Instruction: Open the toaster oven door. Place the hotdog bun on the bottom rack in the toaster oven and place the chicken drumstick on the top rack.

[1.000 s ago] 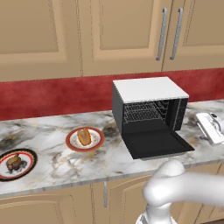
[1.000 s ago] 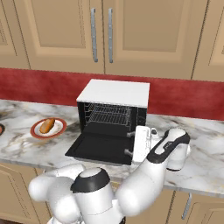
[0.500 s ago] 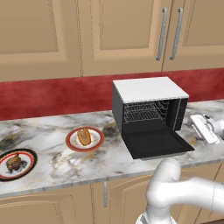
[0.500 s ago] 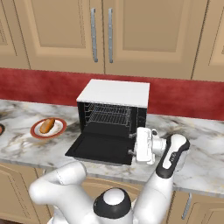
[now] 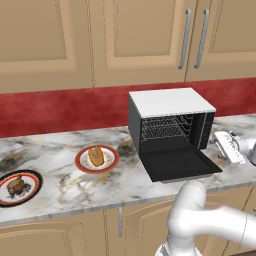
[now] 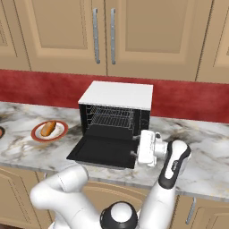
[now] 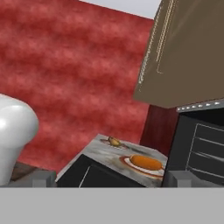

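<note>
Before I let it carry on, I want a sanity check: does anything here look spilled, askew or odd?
Nothing stands out. The toaster oven door lies fully open, the hotdog bun and chicken drumstick rest on their plates, and the open hand holds nothing.

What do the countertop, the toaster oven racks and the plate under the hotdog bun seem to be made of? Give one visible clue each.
Countertop: looks like polished marble, white with grey and brown veining.
Toaster oven racks: probably metal wire, thin light grey grid bars.
Plate under the hotdog bun: likely glazed ceramic, smooth white with a red rim; being rendered, it's open.
</note>
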